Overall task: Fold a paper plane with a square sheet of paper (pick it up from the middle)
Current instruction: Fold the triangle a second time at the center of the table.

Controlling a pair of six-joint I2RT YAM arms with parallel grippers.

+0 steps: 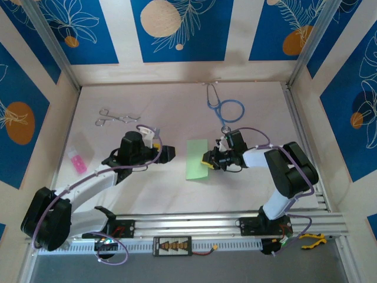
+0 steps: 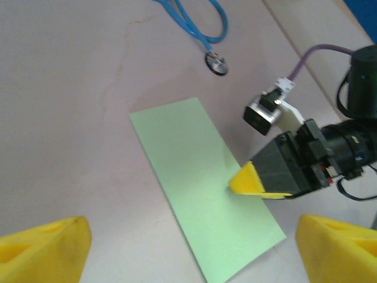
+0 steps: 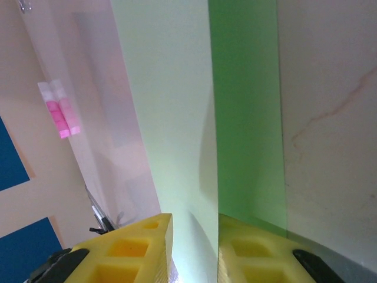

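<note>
On the table (image 1: 177, 106), the right hand (image 1: 207, 161) is closing on the green paper (image 1: 197, 159).

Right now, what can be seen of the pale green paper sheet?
The pale green paper sheet is thin, plain and unmarked. It shows as a long rectangle, apparently folded in half, lying mostly flat on the pale table between the two arms. The right claw, yellow-tipped, meets its right long edge; in the right wrist view the paper runs between the two fingers. The left claw stands open, clear of it.
</note>
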